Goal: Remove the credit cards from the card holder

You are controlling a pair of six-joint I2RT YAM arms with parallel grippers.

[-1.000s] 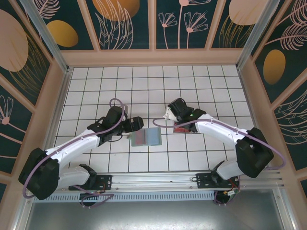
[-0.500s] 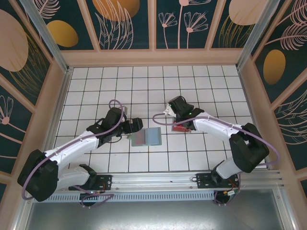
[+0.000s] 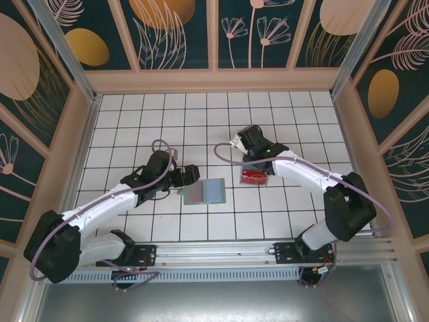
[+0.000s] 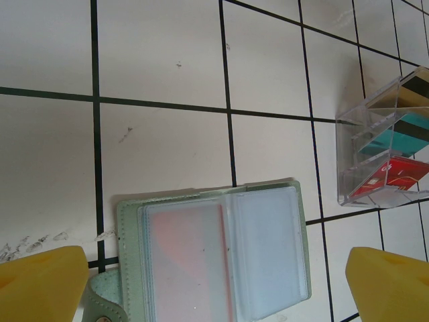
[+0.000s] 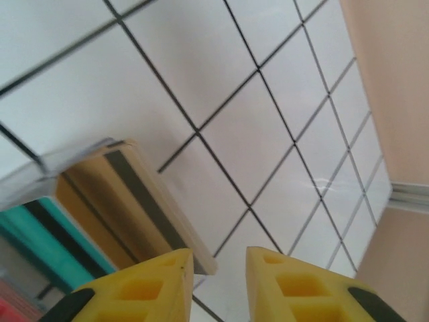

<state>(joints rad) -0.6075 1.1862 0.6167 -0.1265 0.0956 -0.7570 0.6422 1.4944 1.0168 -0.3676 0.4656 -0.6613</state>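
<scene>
White tiled bench (image 3: 134,121): the right gripper (image 5: 220,258) has just let go.
Its jaws, slightly parted and empty, leave the yellow-gold plastic card (image 5: 127,201) in the small clear plastic tray (image 4: 348,161), at three o'clock of the flat grey-green card holder (image 3: 203,191). The left gripper (image 4: 214,282) hovers there, jaws spread wide, and a pinkish sleeve (image 4: 188,261) hints one card remains.

L end effector (image 4: 216,285) wide, R end effector (image 5: 220,285) ajar.

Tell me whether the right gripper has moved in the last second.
Yes. The right gripper has drawn back from the clear tray toward the far wall, uncovering the credit cards.
</scene>
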